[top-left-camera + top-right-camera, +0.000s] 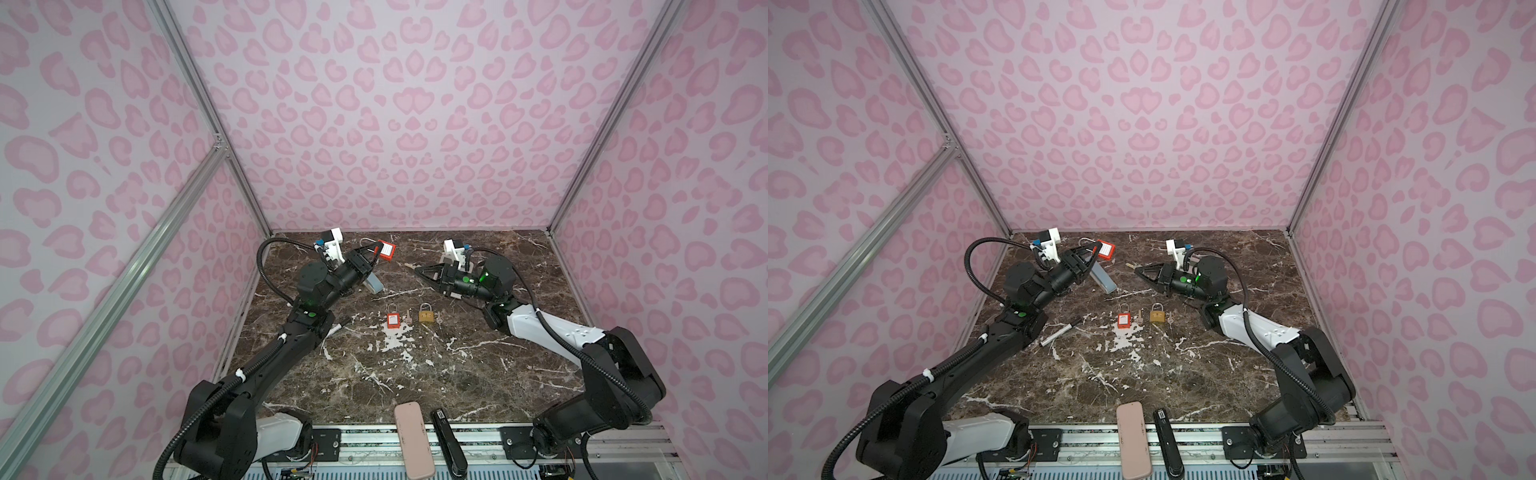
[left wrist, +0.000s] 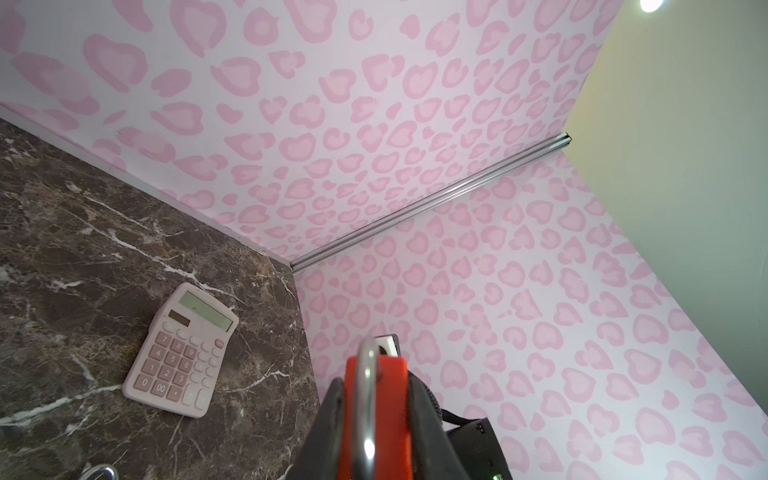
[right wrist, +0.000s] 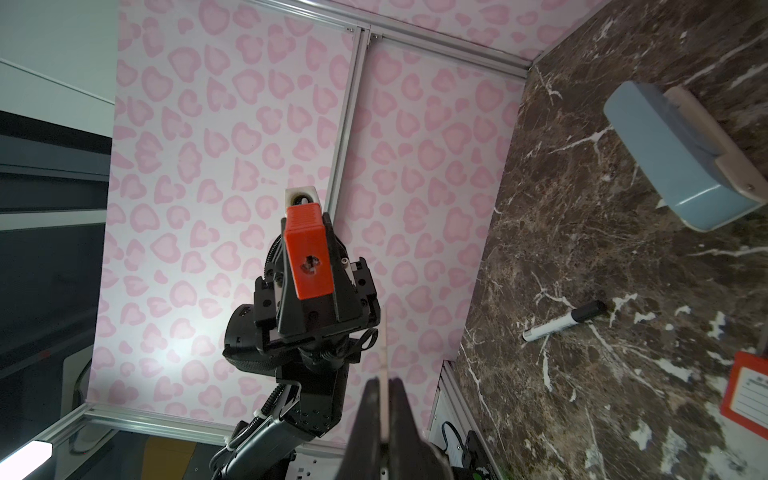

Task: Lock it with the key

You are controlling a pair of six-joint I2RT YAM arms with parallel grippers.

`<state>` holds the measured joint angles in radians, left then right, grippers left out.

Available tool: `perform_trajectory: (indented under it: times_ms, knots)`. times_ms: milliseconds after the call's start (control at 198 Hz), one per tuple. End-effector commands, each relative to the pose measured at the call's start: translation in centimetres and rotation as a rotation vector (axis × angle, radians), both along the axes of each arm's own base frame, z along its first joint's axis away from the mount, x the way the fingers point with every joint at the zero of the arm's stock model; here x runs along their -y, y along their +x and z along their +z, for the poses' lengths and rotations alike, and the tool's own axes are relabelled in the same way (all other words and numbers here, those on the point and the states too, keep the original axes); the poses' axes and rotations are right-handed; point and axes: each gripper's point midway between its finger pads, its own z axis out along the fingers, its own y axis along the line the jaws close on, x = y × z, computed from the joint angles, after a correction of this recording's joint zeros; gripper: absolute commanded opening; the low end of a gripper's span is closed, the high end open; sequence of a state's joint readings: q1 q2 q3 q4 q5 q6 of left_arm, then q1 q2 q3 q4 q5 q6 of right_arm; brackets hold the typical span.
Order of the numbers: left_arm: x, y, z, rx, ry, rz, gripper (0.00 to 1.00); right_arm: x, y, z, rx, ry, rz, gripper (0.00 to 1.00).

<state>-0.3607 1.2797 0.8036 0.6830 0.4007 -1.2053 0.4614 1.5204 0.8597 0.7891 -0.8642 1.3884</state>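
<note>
While the left hand [image 1: 372, 254] gripped the padlock [image 1: 386, 250], its keyhole [image 3: 309, 262] faced the right hand [image 1: 418, 270]. That hand pinched the key [image 3: 385, 353], aimed roughly there, apart.

On the keys of the pink calculator [image 2: 183, 349]: 7, 8, 9, 4, 5, 6, 1, 2, 3, 0 and 00. On the white label of the red padlock [image 1: 386, 250] in a top view: ruled lines only, print too small to read.

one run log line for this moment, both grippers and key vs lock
left gripper: shut on red plastic padlock, raised | right gripper: shut on thin brass-coloured key | key: short of keyhole, not inserted
</note>
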Motion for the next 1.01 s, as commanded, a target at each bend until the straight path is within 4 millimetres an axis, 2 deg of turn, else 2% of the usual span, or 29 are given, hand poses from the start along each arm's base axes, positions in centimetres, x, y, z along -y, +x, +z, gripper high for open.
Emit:
perform_trajectory:
  times_ms: [0, 76, 197, 328, 485, 611, 672, 692, 839, 1006]
  knots:
    - [0.6, 0.7, -0.9, -0.010, 0.042, -0.020, 0.03, 1.5, 0.5, -0.5, 0.001, -0.016, -0.038, 0.00]
    - [1.8, 1.2, -3.5, -0.073, 0.102, -0.075, 0.03, 3.2, 1.2, -1.5, -0.020, -0.051, -0.079, 0.00]
    - [4.5, 1.7, -8.8, -0.221, 0.188, -0.206, 0.03, 6.2, 1.9, -3.0, -0.039, -0.136, -0.150, 0.00]
    - [8.6, 1.0, -14.5, -0.343, 0.311, -0.342, 0.03, 9.1, 2.1, -4.2, -0.050, -0.232, -0.206, 0.00]
    - [14.4, -0.4, -18.8, -0.402, 0.432, -0.502, 0.03, 12.6, 2.5, -5.1, -0.088, -0.227, -0.291, 0.00]
    - [17.7, -1.0, -21.0, -0.422, 0.475, -0.606, 0.03, 14.9, 2.6, -5.8, -0.115, -0.222, -0.348, 0.00]
    - [18.2, -1.1, -22.8, -0.468, 0.491, -0.619, 0.03, 15.7, 2.6, -5.9, -0.120, -0.225, -0.364, 0.00]
    - [18.6, -0.7, -22.4, -0.455, 0.488, -0.621, 0.03, 15.9, 2.5, -5.9, -0.120, -0.226, -0.368, 0.00]
    - [20.2, -1.4, -25.2, -0.502, 0.538, -0.664, 0.03, 17.2, 2.3, -6.4, -0.130, -0.248, -0.392, 0.00]
    - [21.8, -2.4, -27.1, -0.523, 0.567, -0.698, 0.03, 17.8, 2.0, -7.1, -0.141, -0.255, -0.402, 0.00]
